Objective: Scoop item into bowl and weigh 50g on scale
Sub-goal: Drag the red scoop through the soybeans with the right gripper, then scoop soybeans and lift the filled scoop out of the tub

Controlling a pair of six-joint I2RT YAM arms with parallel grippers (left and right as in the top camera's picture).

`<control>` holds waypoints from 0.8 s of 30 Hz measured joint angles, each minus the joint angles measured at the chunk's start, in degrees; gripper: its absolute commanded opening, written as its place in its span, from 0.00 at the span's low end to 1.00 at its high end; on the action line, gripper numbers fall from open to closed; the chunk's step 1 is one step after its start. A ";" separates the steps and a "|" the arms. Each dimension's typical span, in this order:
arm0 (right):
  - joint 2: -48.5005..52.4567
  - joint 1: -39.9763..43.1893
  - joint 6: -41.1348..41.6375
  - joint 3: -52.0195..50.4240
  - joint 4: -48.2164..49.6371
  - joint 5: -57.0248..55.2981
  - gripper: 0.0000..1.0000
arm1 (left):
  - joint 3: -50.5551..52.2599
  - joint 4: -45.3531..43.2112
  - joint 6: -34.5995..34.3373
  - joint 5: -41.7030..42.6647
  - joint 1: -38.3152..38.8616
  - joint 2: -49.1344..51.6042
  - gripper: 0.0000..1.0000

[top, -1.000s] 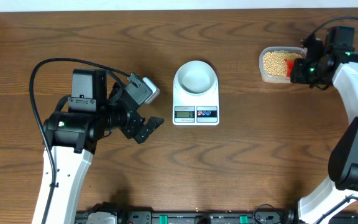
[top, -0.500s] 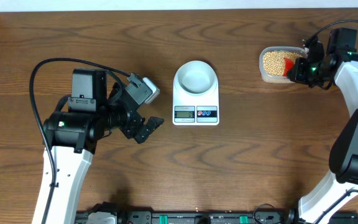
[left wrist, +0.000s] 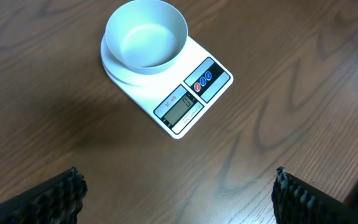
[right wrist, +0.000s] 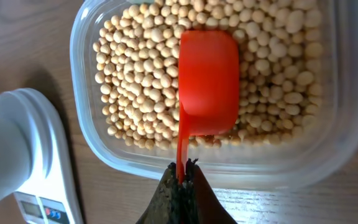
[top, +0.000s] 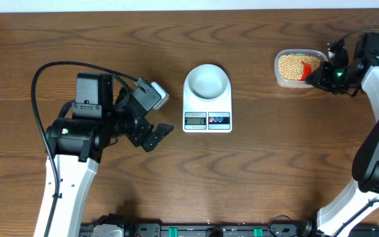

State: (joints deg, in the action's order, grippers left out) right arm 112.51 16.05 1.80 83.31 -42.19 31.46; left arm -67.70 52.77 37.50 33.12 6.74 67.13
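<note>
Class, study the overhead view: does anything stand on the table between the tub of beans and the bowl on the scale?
Nothing visible does. Only bare wood lies between the beans in their clear tub and the bowl on the scale.

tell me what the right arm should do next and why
Probably tip the red scoop forward and push it down into the soybeans. The right fingers are shut on its handle, it lies on top of the beans in the clear container with none visible in it, and the bowl on the scale is empty.
</note>
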 measured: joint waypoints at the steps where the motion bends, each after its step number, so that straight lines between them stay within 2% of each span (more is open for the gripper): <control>1: 0.17 0.55 0.13 0.00 0.00 0.81 0.01 | 0.00 0.00 0.00 -0.02 0.00 0.00 0.98; 9: 1.20 3.67 0.76 0.00 -0.24 5.14 0.01 | 0.00 0.00 0.02 -0.02 0.00 0.00 0.98; 24: 3.15 4.70 1.68 0.02 0.04 10.16 0.01 | 0.00 0.00 0.02 0.00 0.00 0.00 0.98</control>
State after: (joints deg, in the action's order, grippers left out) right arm 115.66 20.75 3.49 83.33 -42.15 41.63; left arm -67.70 52.77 37.52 33.12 6.74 67.13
